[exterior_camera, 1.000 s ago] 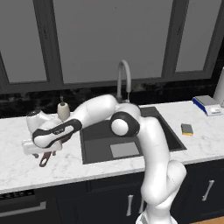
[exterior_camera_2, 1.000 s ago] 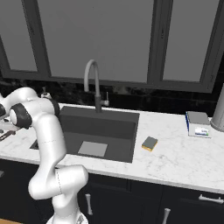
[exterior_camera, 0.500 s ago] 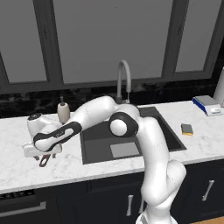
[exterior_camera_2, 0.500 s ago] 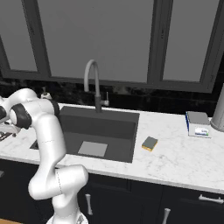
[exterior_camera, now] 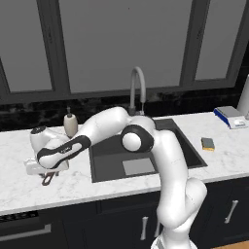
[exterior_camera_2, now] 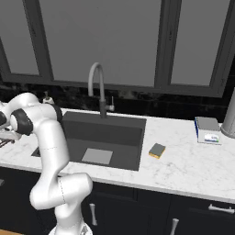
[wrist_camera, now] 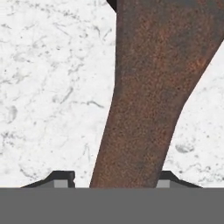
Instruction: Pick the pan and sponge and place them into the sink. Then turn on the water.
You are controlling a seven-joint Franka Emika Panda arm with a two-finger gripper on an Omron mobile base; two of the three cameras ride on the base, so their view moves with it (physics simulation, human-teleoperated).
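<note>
White marble worktop (exterior_camera: 19, 185) carries the job: at nine o'clock of the sink (exterior_camera: 146, 163), the hand (wrist_camera: 114, 181) straddles the pan (wrist_camera: 148, 87) handle, fingertips close on either side, apparently gripping it for lifting. The sponge (exterior_camera_2: 157, 150) waits at three o'clock.

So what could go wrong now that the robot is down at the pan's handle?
1. The tool sits around the thin handle of the pan, far from the bowl, so the pan might tip or swing when it is lifted.
2. Whether the tool's tips already squeeze the handle cannot be told; if loose, the pan may slip back onto the counter.
3. The soap bottle stands behind the pan, near the wall, so a low carry too far back could knock it.
</note>
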